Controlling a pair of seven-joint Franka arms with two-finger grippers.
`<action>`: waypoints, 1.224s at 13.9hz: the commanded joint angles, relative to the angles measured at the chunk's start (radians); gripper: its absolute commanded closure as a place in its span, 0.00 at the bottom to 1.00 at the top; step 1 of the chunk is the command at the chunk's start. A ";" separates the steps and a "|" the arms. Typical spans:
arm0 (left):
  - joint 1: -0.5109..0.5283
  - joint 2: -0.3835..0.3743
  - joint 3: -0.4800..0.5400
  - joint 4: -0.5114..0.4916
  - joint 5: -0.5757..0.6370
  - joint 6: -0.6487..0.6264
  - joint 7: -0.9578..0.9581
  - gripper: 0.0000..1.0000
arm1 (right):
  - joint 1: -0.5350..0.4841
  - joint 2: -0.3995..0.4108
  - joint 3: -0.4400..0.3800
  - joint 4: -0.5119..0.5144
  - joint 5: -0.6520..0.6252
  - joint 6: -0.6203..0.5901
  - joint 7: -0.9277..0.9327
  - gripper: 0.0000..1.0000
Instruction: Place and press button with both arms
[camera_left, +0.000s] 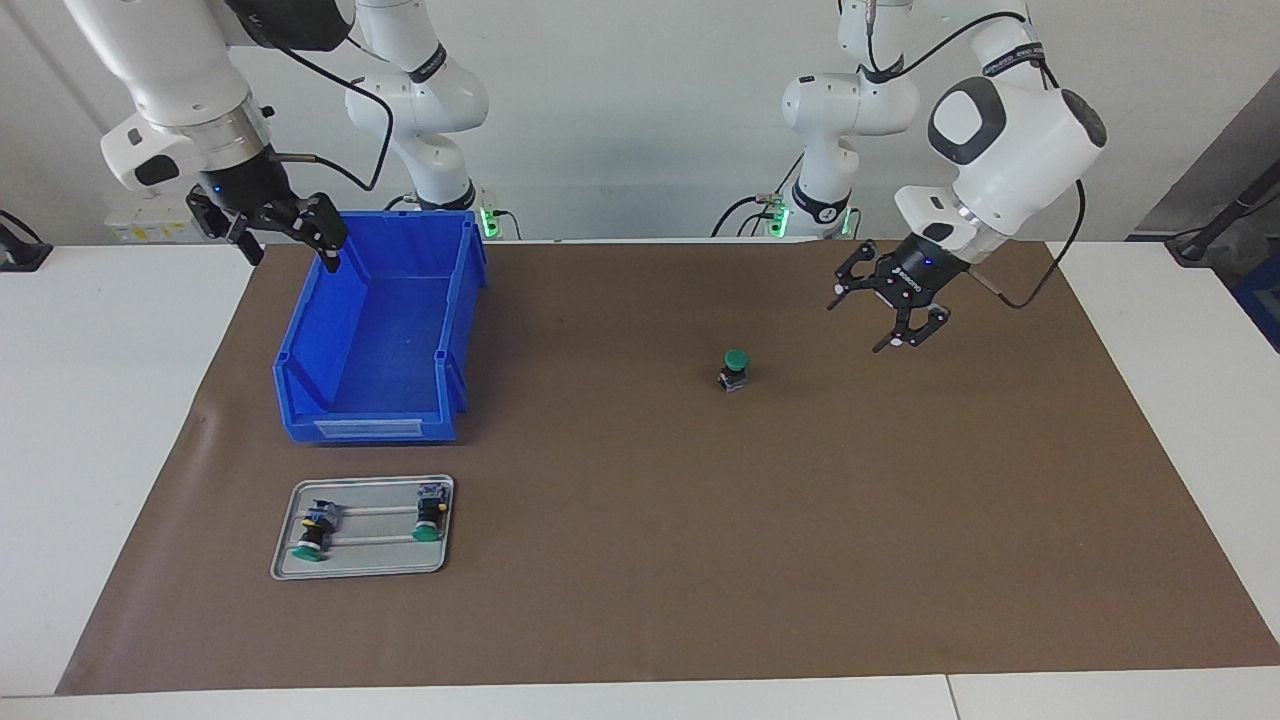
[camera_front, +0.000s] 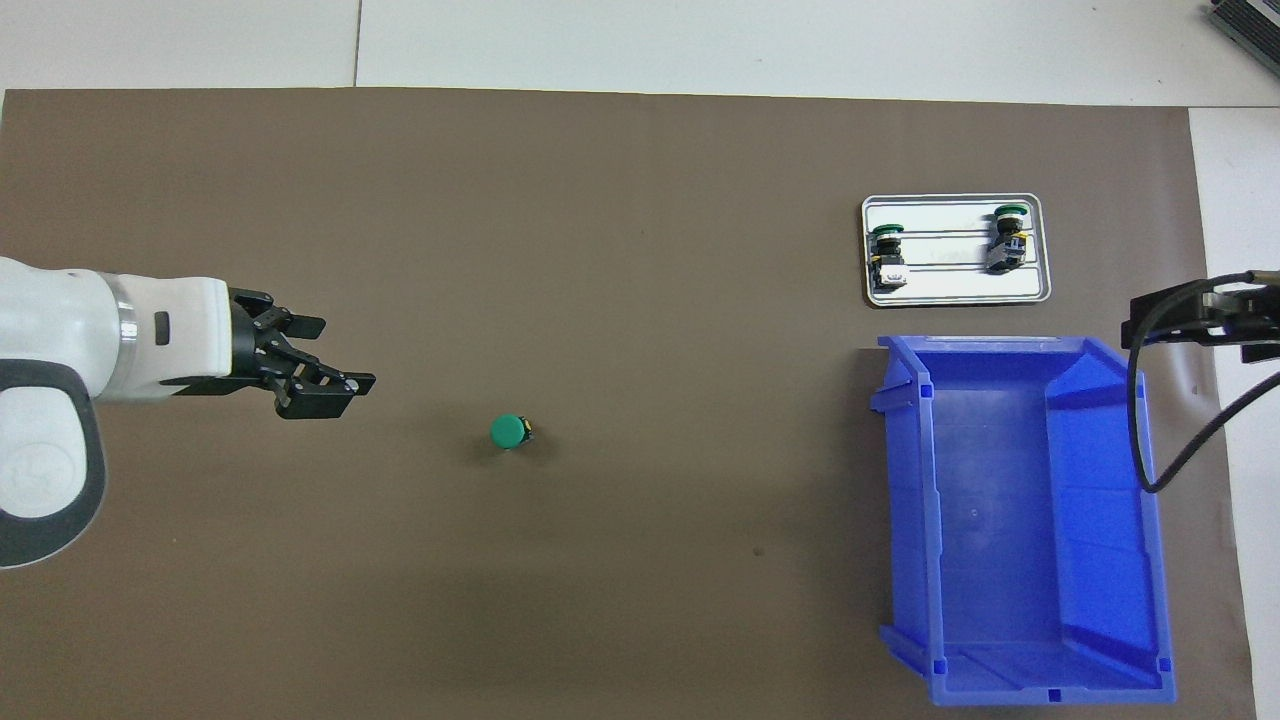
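we are hovering the left gripper (camera_left: 905, 322), open and empty, just beside the upright button (camera_left: 735, 369) standing mid-tabletop for pressing, while the open right gripper (camera_left: 290, 235) is waiting over the bin (camera_left: 380, 400).

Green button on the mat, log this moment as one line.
button: upright on mat, untouched | left hand: open, raised beside it | right hand: open, waiting at blue bin
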 joint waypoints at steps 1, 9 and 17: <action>-0.102 0.016 0.010 0.007 0.148 0.056 -0.232 0.20 | -0.008 -0.009 -0.001 -0.015 -0.010 0.017 -0.032 0.00; -0.269 0.094 0.009 0.002 0.290 0.011 -0.612 1.00 | -0.008 -0.009 -0.001 -0.017 -0.010 0.018 -0.032 0.00; -0.334 0.108 0.009 -0.059 0.352 0.066 -0.783 1.00 | -0.008 -0.009 -0.001 -0.017 -0.010 0.015 -0.034 0.00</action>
